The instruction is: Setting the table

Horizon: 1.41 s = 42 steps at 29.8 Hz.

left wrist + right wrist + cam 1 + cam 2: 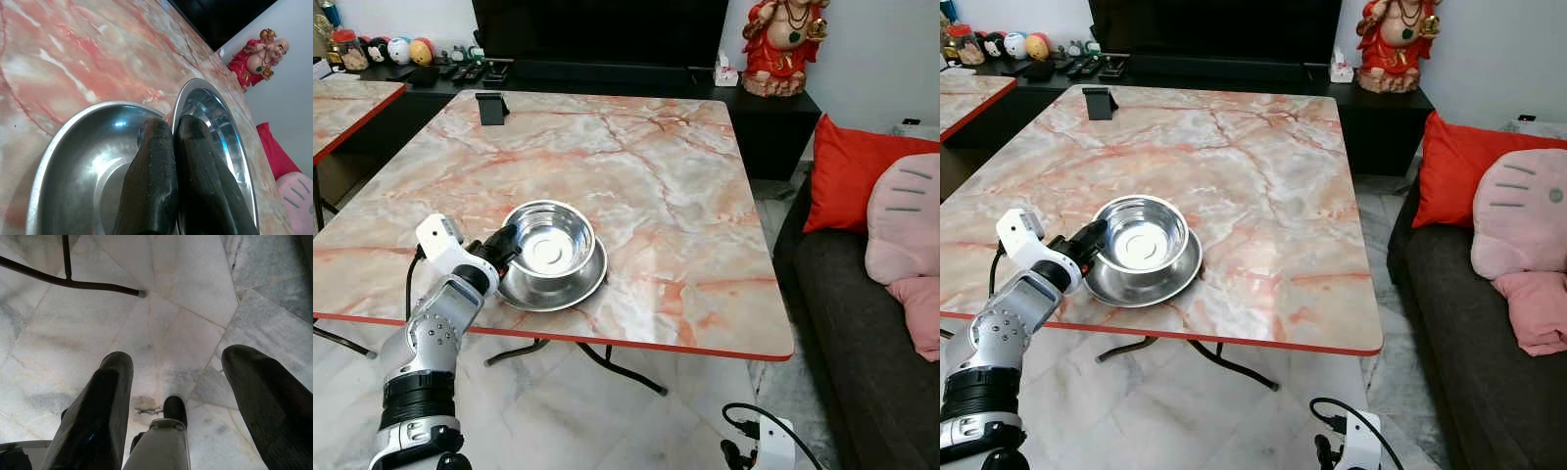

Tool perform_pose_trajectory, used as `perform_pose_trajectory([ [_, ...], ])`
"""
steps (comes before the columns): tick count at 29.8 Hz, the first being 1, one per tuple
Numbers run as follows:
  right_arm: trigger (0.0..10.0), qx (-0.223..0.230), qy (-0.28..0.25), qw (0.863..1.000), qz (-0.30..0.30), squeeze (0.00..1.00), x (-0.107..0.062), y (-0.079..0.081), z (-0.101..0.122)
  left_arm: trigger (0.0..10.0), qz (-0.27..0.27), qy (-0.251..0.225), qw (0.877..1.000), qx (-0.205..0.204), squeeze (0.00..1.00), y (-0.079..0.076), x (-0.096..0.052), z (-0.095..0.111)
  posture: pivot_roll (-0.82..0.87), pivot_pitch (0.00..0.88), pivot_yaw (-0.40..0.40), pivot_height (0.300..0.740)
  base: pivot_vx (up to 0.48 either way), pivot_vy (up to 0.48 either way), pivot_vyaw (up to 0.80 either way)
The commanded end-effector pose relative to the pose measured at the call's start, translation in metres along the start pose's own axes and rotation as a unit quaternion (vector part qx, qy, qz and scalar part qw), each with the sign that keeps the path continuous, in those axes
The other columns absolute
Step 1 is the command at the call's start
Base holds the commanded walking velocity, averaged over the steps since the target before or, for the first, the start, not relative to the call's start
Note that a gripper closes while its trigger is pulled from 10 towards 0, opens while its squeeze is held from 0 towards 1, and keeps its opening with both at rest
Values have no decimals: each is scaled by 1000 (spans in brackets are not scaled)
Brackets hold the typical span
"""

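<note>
A shiny steel bowl (548,243) is held up over a wider steel plate (579,290) near the front left of the marble table (656,166). My left gripper (509,245) reaches in from the left and is shut on the bowl's near rim. In the left wrist view the two black fingers (151,166) press together with the bowl's rim (215,122) between them, one finger over the plate (78,152). My right gripper (195,382) hangs open low over the floor tiles, holding nothing.
A small black stand (491,108) is at the table's far left. A second marble table (342,103) is to the left. A dark sofa with a red cushion (852,171) and pink pillow (906,220) lines the right. The table's folding leg (73,283) crosses the floor.
</note>
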State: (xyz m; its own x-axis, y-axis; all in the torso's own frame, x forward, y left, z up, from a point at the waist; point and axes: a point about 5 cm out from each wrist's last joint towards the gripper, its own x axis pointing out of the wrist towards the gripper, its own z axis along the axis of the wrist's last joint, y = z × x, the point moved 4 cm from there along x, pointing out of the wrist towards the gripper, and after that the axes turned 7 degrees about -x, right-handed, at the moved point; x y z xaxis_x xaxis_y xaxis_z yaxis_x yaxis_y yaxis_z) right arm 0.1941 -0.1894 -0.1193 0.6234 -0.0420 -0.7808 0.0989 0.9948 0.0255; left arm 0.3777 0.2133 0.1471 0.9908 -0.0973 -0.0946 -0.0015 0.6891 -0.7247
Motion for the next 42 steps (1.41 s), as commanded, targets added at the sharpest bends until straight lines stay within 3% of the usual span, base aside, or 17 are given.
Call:
perform_pose_trajectory([
  [1, 10000, 0, 1, 1000, 0, 0, 0, 1, -1, 10000, -1, -2, 1000, 1, 0, -2, 1, 5, 13, 0, -4, 740, 0, 0, 0],
  [22, 10000, 0, 1, 1000, 0, 0, 0, 1, -1, 10000, -1, -2, 1000, 1, 0, -2, 1, 5, 13, 0, -4, 740, 0, 0, 0],
  [24, 10000, 1, 1, 1000, 0, 0, 0, 1, 0, 10000, 9, 46, 999, 25, 0, 1, 1, -9, 12, 0, -1, 740, 0, 0, 0],
  [25, 10000, 1, 1, 1000, 0, 0, 0, 1, 0, 10000, 9, 46, 999, 25, 0, 1, 1, -9, 12, 0, -1, 740, 0, 0, 0],
  [26, 10000, 2, 1, 1000, 0, 0, 0, 1, 0, 10000, 20, 84, 995, 58, 0, 5, 0, -24, 12, 0, -1, 740, 0, 0, 0],
  [30, 10000, 2, 1, 1000, 1, 0, 0, 1, 1, 10000, 25, 95, 993, 71, 0, 6, 0, -28, 12, 0, -1, 740, 0, 0, 0],
  [35, 10000, 2, 0, 1000, 1, 0, 0, 0, 1, 10000, 27, 92, 993, 71, 0, 6, 0, -27, 12, 0, -2, 740, 0, 0, 0],
  [42, 10000, 1, 0, 1000, 1, 0, 0, 0, 1, 10000, 31, 35, 997, 56, 0, 4, 3, -5, 14, 0, -4, 740, 0, 0, 0],
])
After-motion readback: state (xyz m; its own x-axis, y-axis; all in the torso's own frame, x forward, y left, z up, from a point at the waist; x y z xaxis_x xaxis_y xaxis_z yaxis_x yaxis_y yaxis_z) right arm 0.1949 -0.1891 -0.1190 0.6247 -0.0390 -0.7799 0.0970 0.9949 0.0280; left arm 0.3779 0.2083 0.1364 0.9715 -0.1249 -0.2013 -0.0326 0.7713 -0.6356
